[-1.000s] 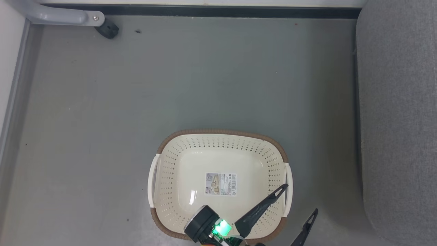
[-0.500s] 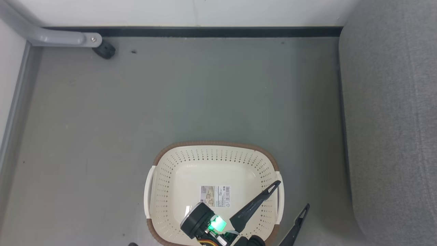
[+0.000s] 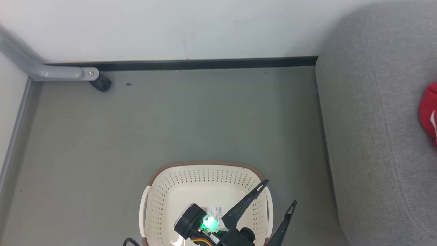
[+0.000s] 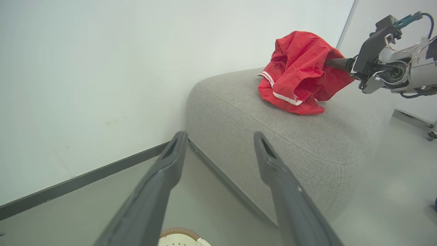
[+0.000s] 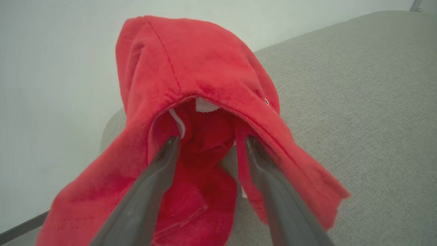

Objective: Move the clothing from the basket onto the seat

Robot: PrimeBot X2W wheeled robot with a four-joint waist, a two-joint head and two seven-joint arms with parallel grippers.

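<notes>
One of the left gripper's two spread fingers hangs over the basket (image 3: 205,174), the other past its right rim; a castor (image 3: 101,83) stands by the wall (image 3: 205,30). Left wrist: clothing (image 4: 297,71) heaped on the seat (image 4: 290,143). Right wrist: right gripper (image 5: 211,140) released, fabric draped over its parted fingers.

The clothing (image 3: 428,110) runs off the head view's right edge — the basket (image 3: 205,177) off its bottom.

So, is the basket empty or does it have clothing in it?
Empty where visible: the basket shows a bare cream floor and a label.
</notes>
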